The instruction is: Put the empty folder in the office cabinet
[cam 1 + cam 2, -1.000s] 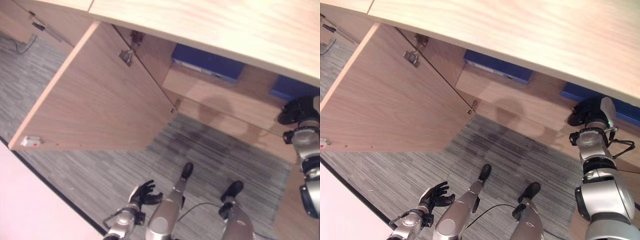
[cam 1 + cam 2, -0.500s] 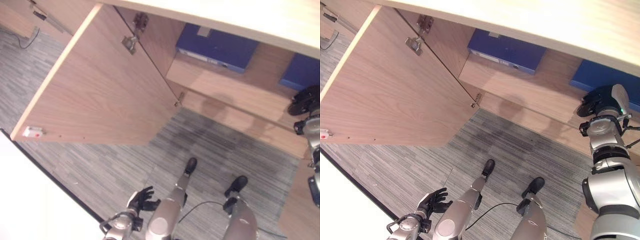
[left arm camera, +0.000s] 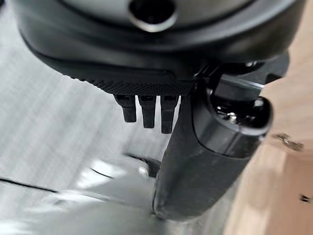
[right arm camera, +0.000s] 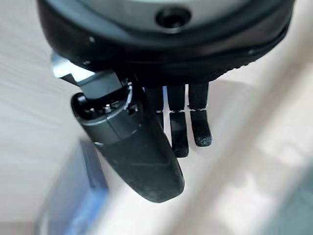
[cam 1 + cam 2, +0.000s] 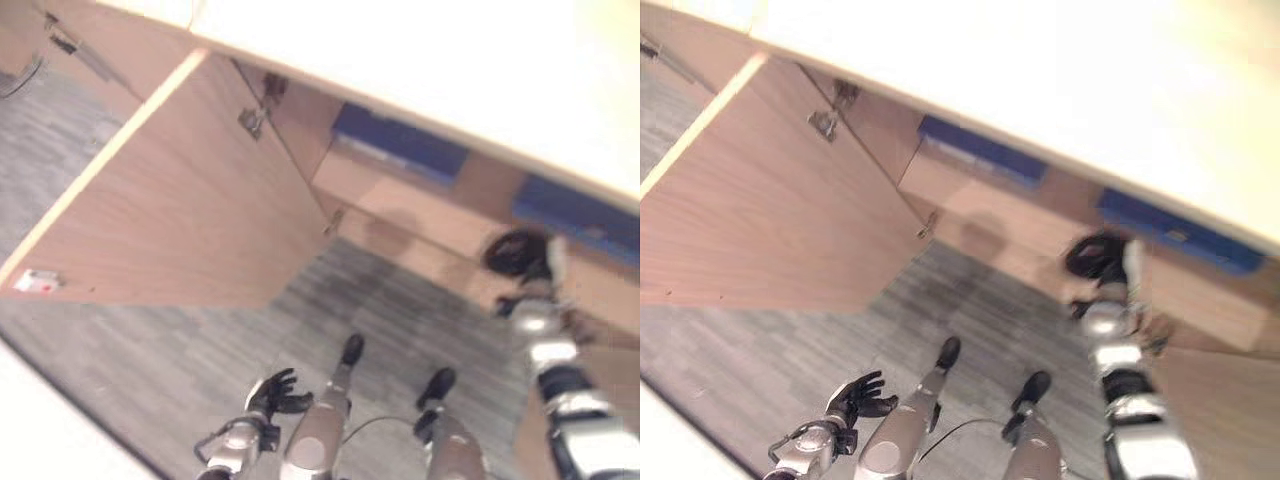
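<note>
Office cabinet [image 5: 180, 220]: door swung open. Blue folders [image 5: 400, 145], [image 5: 1170, 232] lie on its shelf. Right hand [image 5: 1098, 258]: raised near shelf, fingers curled, empty. Left hand [image 5: 274, 392]: low, fingers spread, empty.

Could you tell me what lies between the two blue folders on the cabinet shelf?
Bare wooden shelf: in the right eye view nothing stands between the left folder and the right folder.
</note>
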Motion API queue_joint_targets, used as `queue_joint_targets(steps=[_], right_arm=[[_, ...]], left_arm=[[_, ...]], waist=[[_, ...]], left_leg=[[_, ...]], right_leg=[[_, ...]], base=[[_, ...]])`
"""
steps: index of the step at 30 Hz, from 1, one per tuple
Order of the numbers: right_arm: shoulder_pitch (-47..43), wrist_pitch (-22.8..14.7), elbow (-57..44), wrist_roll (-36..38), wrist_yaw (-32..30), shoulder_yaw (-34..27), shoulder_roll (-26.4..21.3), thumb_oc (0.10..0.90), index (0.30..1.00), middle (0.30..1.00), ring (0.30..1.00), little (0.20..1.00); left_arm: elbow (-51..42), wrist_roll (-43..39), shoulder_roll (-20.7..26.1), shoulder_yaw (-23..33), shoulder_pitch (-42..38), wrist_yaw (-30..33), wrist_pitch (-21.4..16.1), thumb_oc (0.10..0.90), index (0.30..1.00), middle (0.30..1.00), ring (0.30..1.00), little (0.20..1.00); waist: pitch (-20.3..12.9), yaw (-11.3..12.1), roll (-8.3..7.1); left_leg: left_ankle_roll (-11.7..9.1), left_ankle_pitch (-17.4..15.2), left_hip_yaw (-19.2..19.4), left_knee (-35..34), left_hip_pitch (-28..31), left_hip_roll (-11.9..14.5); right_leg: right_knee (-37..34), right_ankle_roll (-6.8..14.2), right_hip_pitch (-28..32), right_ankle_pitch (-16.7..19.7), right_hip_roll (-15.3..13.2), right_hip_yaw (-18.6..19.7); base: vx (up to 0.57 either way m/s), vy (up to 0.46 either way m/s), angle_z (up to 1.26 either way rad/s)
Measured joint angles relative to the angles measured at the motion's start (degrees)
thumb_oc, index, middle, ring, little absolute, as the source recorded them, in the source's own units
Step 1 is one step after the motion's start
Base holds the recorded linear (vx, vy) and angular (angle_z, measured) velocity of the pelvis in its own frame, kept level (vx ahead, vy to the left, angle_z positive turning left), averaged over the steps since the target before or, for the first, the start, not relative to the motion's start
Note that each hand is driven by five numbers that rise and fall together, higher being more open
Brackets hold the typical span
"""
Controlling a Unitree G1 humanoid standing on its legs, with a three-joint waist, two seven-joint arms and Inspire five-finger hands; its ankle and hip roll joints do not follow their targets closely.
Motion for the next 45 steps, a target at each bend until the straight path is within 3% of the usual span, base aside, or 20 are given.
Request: queue_joint_targets(steps=[5,11,16,17,20,21,22,23,24,25,28,30,34,36,37,38,40,42,43,45], right_arm=[[16.1,1.1,-1.8,-0.5,4.4,2.3,6.6,0.400,0.300,0.300,0.300,0.300],[24.1,1.4,2.7,-3.5,8.8,3.6,7.7,0.400,0.300,0.300,0.300,0.300],[26.1,2.6,3.2,-6.1,11.6,7.5,6.7,0.400,0.300,0.300,0.300,0.300],[26.2,2.7,2.9,-6.7,12.0,7.5,6.7,0.800,0.900,0.900,0.900,0.900],[25.3,2.8,2.7,-7.5,13.2,7.7,6.8,0.800,0.900,0.900,0.900,0.900],[25.2,2.8,2.7,-7.4,13.1,7.7,6.8,0.800,0.900,0.900,0.900,0.900],[25.3,2.8,2.7,-6.8,13.2,8.3,6.9,0.800,0.900,0.900,0.900,0.900],[25.3,2.8,2.6,-6.6,13.3,8.9,7.3,0.800,0.900,0.900,0.900,0.900],[25.6,2.7,2.4,-5.7,13.2,9.7,7.8,0.800,0.900,0.900,0.900,0.900],[25.3,2.7,2.7,-5.7,13.3,9.6,7.9,0.800,0.900,0.900,0.900,0.900],[24.1,2.3,2.6,-5.6,13.2,9.6,7.4,0.800,0.900,0.900,0.900,0.900],[23.3,1.9,1.3,-5.6,13.0,9.6,6.3,0.800,0.900,0.900,0.900,0.900],[21.0,1.5,1.0,-5.6,13.0,9.6,3.2,0.800,0.900,0.900,0.900,0.900],[20.4,1.5,0.3,-5.6,13.0,7.2,2.0,0.800,0.900,0.900,0.900,0.900],[20.8,1.7,-1.2,-4.9,13.2,5.9,1.8,0.800,0.900,0.900,0.900,0.900],[23.1,1.7,-5.1,-3.7,13.0,3.2,1.7,0.800,0.900,0.900,0.900,0.900],[23.1,0.9,-5.8,-3.1,12.9,2.6,0.0,0.800,0.900,0.900,0.900,0.900],[23.4,0.9,-5.9,-2.2,13.0,2.1,-0.9,0.800,0.900,0.900,0.900,0.900],[24.5,0.8,-5.8,-1.8,13.1,1.6,-2.6,0.800,0.900,0.900,0.900,0.900],[25.1,0.8,-5.8,-1.2,13.2,1.5,-2.7,0.800,0.900,0.900,0.900,0.900]], left_arm=[[3.3,0.4,-0.1,3.3,-0.4,0.6,1.3,0.800,0.900,0.900,0.900,0.900],[4.7,0.6,0.2,5.2,2.5,0.9,2.3,0.800,0.900,0.900,0.900,0.900],[5.1,0.6,0.0,5.2,3.3,0.6,2.3,0.800,0.900,0.900,0.900,0.900],[4.9,0.6,-0.1,5.1,3.3,0.6,2.3,0.800,0.900,0.900,0.900,0.900],[3.8,-0.2,-0.1,5.1,4.1,0.8,2.3,0.800,0.900,0.900,0.900,0.900],[3.5,-0.5,-0.2,5.1,4.3,1.1,2.3,0.800,0.900,0.900,0.900,0.900],[1.5,-0.6,-0.5,5.0,4.4,1.9,2.2,0.800,0.900,0.900,0.900,0.900],[0.7,-0.8,0.0,5.0,4.7,2.1,1.8,0.800,0.900,0.900,0.900,0.900],[-1.0,-2.5,1.1,4.3,4.5,2.2,1.7,0.800,0.900,0.900,0.900,0.900],[-0.8,-2.9,0.8,3.9,4.9,2.3,1.2,0.800,0.900,0.900,0.900,0.900],[-1.7,-3.0,-1.0,2.9,5.9,3.2,1.0,0.800,0.900,0.900,0.900,0.900],[-3.0,-5.1,-2.8,2.7,6.6,3.3,1.1,0.800,0.900,0.900,0.900,0.900],[-4.5,-7.0,-3.9,2.0,7.6,3.4,0.7,0.800,0.900,0.900,0.900,0.900],[-4.9,-7.2,-1.5,3.8,7.3,-0.6,1.0,0.800,0.900,0.900,0.900,0.900],[-3.2,-7.1,-0.5,5.3,6.7,-2.4,0.6,0.800,0.900,0.900,0.900,0.900],[1.6,-7.1,0.3,9.1,6.1,-3.0,0.8,0.800,0.900,0.900,0.900,0.900],[2.4,-7.1,1.5,9.7,8.3,-2.1,0.9,0.800,0.900,0.900,0.900,0.900],[3.9,-6.7,1.7,10.0,8.5,-2.4,0.9,0.800,0.900,0.900,0.900,0.900],[3.7,-6.7,1.4,10.0,8.9,-2.8,0.8,0.800,0.900,0.900,0.900,0.900],[3.3,-6.7,0.2,9.4,9.4,-2.9,0.8,0.800,0.900,0.900,0.900,0.900]], waist=[[-4.4,-3.3,-5.84],[-10.9,-6.6,-8.40],[-14.4,-8.1,-8.65],[-14.5,-8.1,-8.65],[-14.5,-8.1,-8.26],[-14.5,-8.3,-8.03],[-14.3,-9.5,-7.18],[-14.5,-9.4,-7.27],[-14.8,-9.4,-8.53],[-14.9,-9.1,-8.15],[-15.1,-8.3,-5.22],[-14.8,-7.3,-2.03],[-14.0,-6.0,1.44],[-11.4,-6.1,-1.90],[-11.1,-6.4,-3.44],[-11.1,-7.7,-4.29],[-11.1,-9.1,-4.02],[-11.4,-9.8,-3.42],[-12.2,-11.0,-2.01],[-12.9,-11.1,-0.11]], left_leg=[[0.8,-1.6,3.9,-0.7,3.3,-0.3],[1.3,-3.7,7.9,-0.8,8.1,-0.1],[1.9,-4.6,10.7,-1.7,11.5,0.0],[2.0,-4.8,10.7,-1.6,11.5,-0.1],[3.0,-5.0,10.4,-1.5,13.4,0.1],[2.9,-5.1,9.3,-1.1,13.4,0.1],[3.2,-4.7,6.6,-0.6,13.2,0.6],[3.1,-3.6,4.9,-0.6,12.8,0.9],[2.3,-3.4,2.2,-0.6,11.7,0.0],[2.2,-2.5,0.5,-0.9,11.2,-0.1],[1.3,-1.2,-2.3,-1.3,10.1,0.5],[-1.6,1.0,-6.1,0.8,6.6,0.3],[-1.4,0.0,-4.1,-0.5,2.6,2.7],[-1.4,-4.9,5.6,2.2,-0.1,1.9],[-1.5,-5.4,14.2,5.1,-0.8,2.6],[-1.7,-6.2,25.8,10.8,0.1,5.9],[-2.8,-6.9,21.5,11.1,3.7,7.6],[-4.6,-7.8,21.4,11.6,7.1,9.0],[-4.2,-6.2,22.4,9.6,11.5,10.1],[-4.6,-6.8,22.9,4.8,14.5,10.5]], right_leg=[[-6.9,0.7,3.9,3.4,0.8,3.2],[-10.1,0.9,7.5,4.9,1.4,7.4],[-9.7,1.3,8.8,4.8,1.3,10.1],[-9.1,1.4,8.9,4.5,0.9,10.2],[-1.8,2.8,7.9,2.9,0.5,12.2],[1.0,3.9,7.4,2.1,0.5,15.3],[4.6,6.0,6.2,-2.6,3.3,24.8],[6.0,5.8,6.5,-5.0,6.1,29.9],[4.1,2.4,7.4,-7.4,7.9,30.3],[2.6,-0.6,8.6,-6.8,8.3,30.3],[-0.6,-0.6,10.1,-5.3,9.6,28.0],[-1.9,-0.7,10.5,-4.5,11.1,25.1],[-0.7,-3.1,8.4,-4.4,13.0,21.1],[-3.0,-4.9,8.6,-2.2,7.8,16.5],[-4.8,-5.0,9.2,-0.6,5.9,14.2],[-7.4,-4.7,11.5,0.1,4.5,11.3],[-7.2,-3.9,12.6,-0.1,3.4,9.5],[-7.7,-3.1,13.8,0.4,2.2,6.9],[-6.9,-0.7,14.9,-0.4,1.4,4.9],[-5.7,0.8,15.1,-0.2,0.5,2.7]], base=[[0.09,0.075,-0.32],[0.05,0.097,-0.39],[0.01,0.088,-0.31],[-0.03,0.043,-0.04],[-0.01,0.000,0.05],[-0.06,-0.015,0.62],[-0.05,-0.015,0.94],[-0.05,-0.093,1.30],[-0.02,-0.126,1.23],[-0.06,-0.170,1.07],[-0.14,-0.122,0.64],[-0.23,-0.089,1.03],[-0.21,0.054,0.67],[-0.28,0.155,1.11],[-0.21,0.128,1.32],[-0.07,0.041,1.12],[-0.09,0.096,0.74],[-0.06,0.109,0.78],[-0.01,0.149,1.17],[0.02,0.158,0.97]])
